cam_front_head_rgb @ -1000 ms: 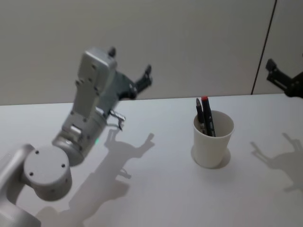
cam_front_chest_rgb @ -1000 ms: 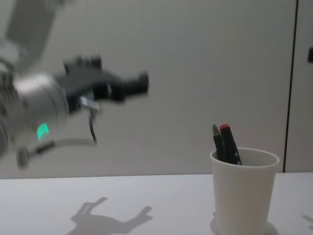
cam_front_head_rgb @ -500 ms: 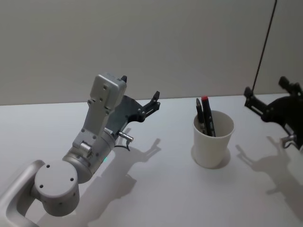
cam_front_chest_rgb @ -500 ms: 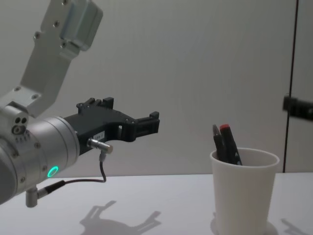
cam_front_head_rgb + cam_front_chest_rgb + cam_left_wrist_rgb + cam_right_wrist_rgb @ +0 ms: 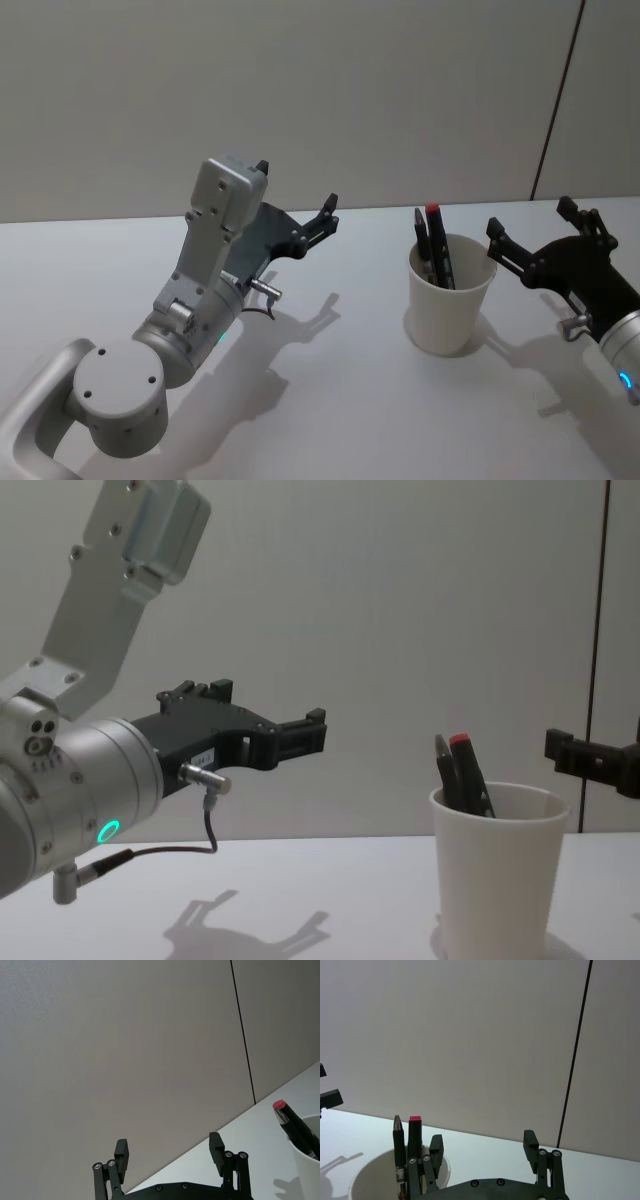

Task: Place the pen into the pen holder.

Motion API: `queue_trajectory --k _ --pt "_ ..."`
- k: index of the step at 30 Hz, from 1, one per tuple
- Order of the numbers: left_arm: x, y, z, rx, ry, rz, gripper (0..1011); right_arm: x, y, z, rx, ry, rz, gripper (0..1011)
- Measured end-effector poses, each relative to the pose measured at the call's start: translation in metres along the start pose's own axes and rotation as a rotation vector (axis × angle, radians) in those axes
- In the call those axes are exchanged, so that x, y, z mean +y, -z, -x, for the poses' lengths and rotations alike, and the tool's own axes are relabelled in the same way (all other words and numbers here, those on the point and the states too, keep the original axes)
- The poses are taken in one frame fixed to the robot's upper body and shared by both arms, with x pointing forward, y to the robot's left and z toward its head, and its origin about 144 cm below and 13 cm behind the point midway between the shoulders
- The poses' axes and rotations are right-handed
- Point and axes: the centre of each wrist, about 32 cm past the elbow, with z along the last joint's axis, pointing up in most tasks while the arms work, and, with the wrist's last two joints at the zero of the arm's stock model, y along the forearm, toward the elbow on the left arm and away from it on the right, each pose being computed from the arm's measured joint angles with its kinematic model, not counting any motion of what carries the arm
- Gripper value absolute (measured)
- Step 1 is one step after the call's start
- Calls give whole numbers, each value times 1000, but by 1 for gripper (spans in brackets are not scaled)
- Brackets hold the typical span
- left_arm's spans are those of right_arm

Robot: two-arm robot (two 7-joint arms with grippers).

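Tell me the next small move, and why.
Probably hold both grippers still where they are: both pens stand inside the cup, and both grippers, the left gripper included, have empty, open jaws.

"What can't you make out from where you sit?"

"The lower parts of both pens [image 5: 436, 245] are hidden inside the pen holder [image 5: 449, 305]. In my chest view its base runs off the near edge, and my right gripper [image 5: 590, 762] is cut by the right edge there."
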Motion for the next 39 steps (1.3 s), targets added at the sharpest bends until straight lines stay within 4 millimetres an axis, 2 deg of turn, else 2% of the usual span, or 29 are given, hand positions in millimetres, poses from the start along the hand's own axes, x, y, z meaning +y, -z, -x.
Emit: queue_trajectory --k 39 --pt "0 0 0 0 0 0 1001 0 0 0 0 0 -1 1001"
